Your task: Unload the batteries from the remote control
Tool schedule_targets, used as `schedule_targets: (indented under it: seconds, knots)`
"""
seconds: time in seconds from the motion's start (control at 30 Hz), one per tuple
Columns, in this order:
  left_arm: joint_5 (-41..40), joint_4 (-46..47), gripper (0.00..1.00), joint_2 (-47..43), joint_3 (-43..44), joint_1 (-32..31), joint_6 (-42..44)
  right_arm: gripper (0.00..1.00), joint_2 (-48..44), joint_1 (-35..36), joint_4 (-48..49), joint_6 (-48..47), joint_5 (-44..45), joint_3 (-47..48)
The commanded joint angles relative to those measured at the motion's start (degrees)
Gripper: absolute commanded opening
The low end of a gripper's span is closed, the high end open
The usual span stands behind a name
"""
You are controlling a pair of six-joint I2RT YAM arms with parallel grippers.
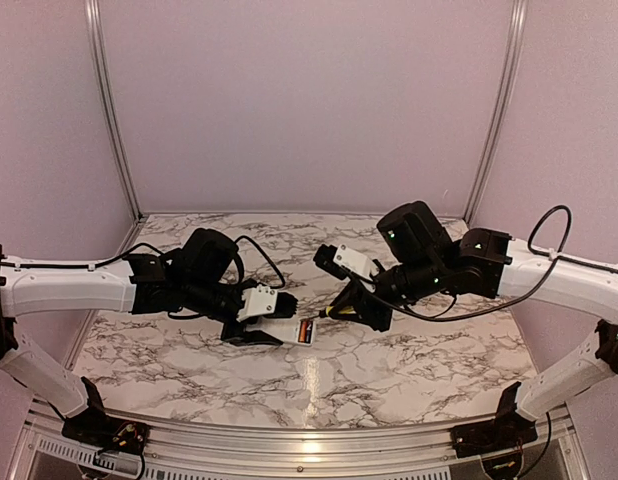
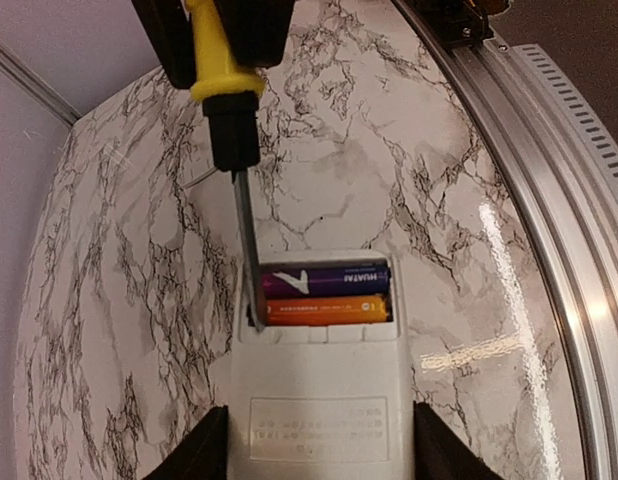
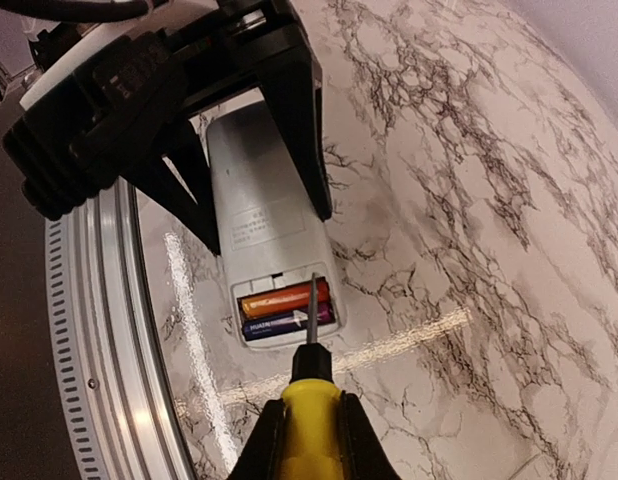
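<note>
The white remote control point(image 2: 319, 400) is held back-up above the marble table with its battery bay open. My left gripper point(image 2: 319, 462) is shut on its sides. An orange battery point(image 2: 324, 311) and a purple battery point(image 2: 329, 281) sit side by side in the bay. My right gripper point(image 3: 311, 445) is shut on a yellow-handled screwdriver point(image 3: 311, 400). Its metal tip rests at one end of the orange battery point(image 3: 279, 298), next to the purple battery point(image 3: 279, 322). In the top view the remote point(image 1: 289, 330) is above mid-table between the left gripper point(image 1: 257, 322) and the right gripper point(image 1: 354, 305).
An aluminium rail point(image 2: 549, 200) runs along the table's near edge, close beside the remote, and it also shows in the right wrist view point(image 3: 89, 330). Pale enclosure walls stand at the back and both sides. Bare marble table top point(image 1: 409, 360) lies below the remote.
</note>
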Motion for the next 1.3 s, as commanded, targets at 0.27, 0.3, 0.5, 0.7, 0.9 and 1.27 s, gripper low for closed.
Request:
schedule_targets:
  seconds: [0.27, 0.3, 0.5, 0.7, 0.9, 1.27]
  knots:
    - [1.72, 3.70, 0.00, 0.99, 0.82, -0.27, 0.54, 0.00, 0.20, 0.29, -2.55, -4.18, 2.45, 0.04]
    - [1.75, 3.29, 0.00, 1.16, 0.83, -0.27, 0.78, 0.00, 0.08, 0.25, -2.80, -4.57, 2.59, 0.32]
    - [0.67, 2.11, 0.00, 1.26, 1.18, -0.16, 1.83, 0.00, -0.66, 0.27, -4.33, -5.51, 0.15, 2.05]
    - [-0.02, 0.78, 0.00, 1.71, 2.06, -0.16, 2.56, 0.00, -2.75, 0.23, -3.78, -5.21, 2.68, 2.63]
    - [1.03, 0.93, 0.00, 2.39, 2.63, -0.13, 2.32, 0.00, -2.83, 0.22, -3.12, -5.68, 4.43, 3.09]
    - [1.60, 2.10, 0.00, 2.71, 2.59, -0.11, 1.43, 0.00, -1.59, 0.23, -3.10, -5.32, 3.35, 2.44]
